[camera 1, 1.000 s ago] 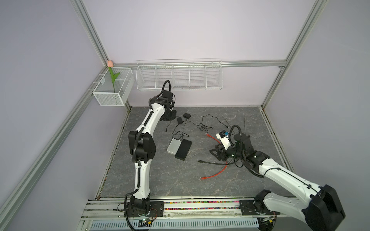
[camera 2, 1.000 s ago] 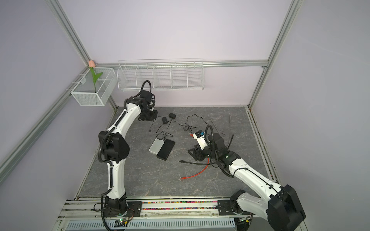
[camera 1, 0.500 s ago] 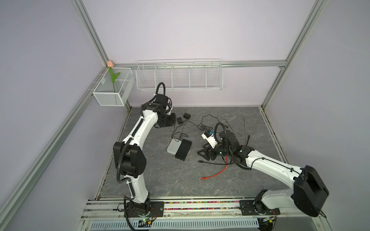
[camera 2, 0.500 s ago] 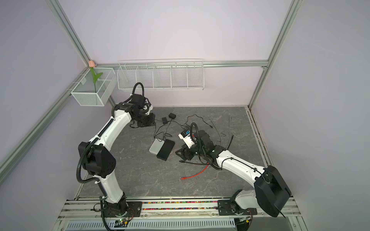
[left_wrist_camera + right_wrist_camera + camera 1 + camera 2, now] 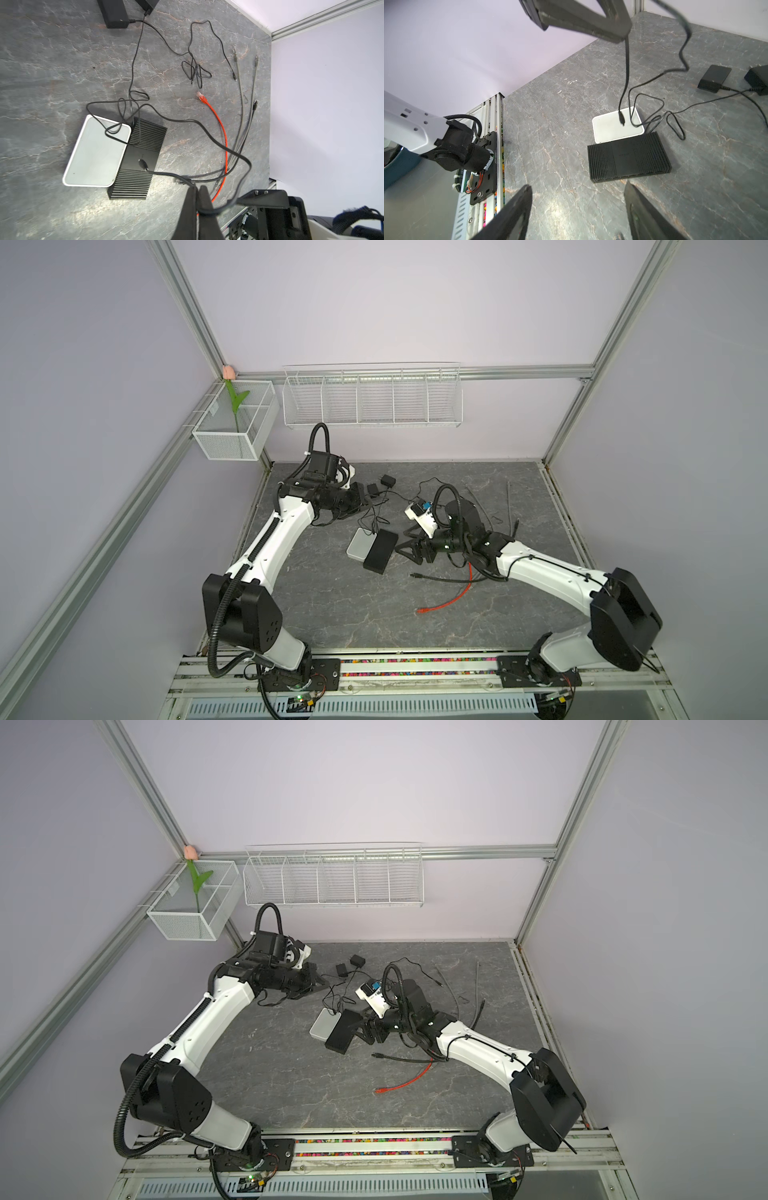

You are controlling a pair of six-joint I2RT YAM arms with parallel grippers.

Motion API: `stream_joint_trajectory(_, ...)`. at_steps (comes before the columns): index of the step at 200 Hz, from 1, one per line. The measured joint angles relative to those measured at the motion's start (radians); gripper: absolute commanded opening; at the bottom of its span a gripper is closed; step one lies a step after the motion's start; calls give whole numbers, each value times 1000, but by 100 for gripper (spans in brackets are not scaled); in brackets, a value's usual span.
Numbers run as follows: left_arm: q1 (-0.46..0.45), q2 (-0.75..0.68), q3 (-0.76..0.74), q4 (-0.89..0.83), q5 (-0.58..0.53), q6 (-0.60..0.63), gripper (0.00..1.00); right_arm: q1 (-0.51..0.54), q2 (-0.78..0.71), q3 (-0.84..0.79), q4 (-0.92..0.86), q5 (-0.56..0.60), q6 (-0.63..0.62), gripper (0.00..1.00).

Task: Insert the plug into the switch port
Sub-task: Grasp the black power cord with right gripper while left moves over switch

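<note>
Since the left claw (image 5: pixel 197 190) is pinched shut on the black cable (image 5: pixel 207 135) some way back from the plug (image 5: pixel 142 164), the plug just dangles loose above the black ribbed switch (image 5: pixel 153 135). Contact between them can't be told.

Main risk is that the plug's angle is uncontrolled. It can swing or twist as the arm moves, so it would likely miss the port or jam at a slant. The port itself is not visible in any view. The side of the switch that carries it can't be made out, so alignment from here is a guess.

The right claw (image 5: pixel 577 186) is wide open and holds nothing, hovering close by the switch. Probably it is there to re-grip the plug or steady the switch. If it drops too low, a finger could knock the switch. That sits loose on the desk (image 5: pixel 52 62), touching the white box (image 5: pixel 95 149), so both would slide.

Second risk is cable slack. The held cable loops back over the white box and crosses a thinner black lead (image 5: pixel 137 62) there. Pulling up could drag the box or tighten a tangle. A loop also hangs right by the left claw and could snag on it.

The red cable (image 5: pixel 220 124) and grey cables (image 5: pixel 241 87) lie nearby on the desk, apart from the switch. A low sweep by the right arm could rake them in. Insertion has not yet begun.
</note>
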Motion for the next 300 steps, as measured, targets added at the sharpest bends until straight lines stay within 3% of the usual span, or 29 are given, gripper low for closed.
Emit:
stream_joint_trajectory(72, -1, -50, -75, 83, 71, -80, 0, -26, 171, 111, 27, -76, -22, 65)
stream_joint_trajectory(112, -1, -61, -92, 112, 80, -99, 0, -75, 269, 135, 71, -130, 17, 69)
stream_joint_trajectory(229, -1, -85, -134, 159, 81, -136, 0, -60, 431, 235, 153, -153, 17, 69)
stream_joint_trajectory(254, -1, -88, -142, 175, 86, -148, 0, -57, 456, 243, 158, -154, 16, 63)
stream_joint_trajectory(300, -1, -90, -153, 190, 92, -158, 0, -56, 500, 269, 189, -158, 21, 30)
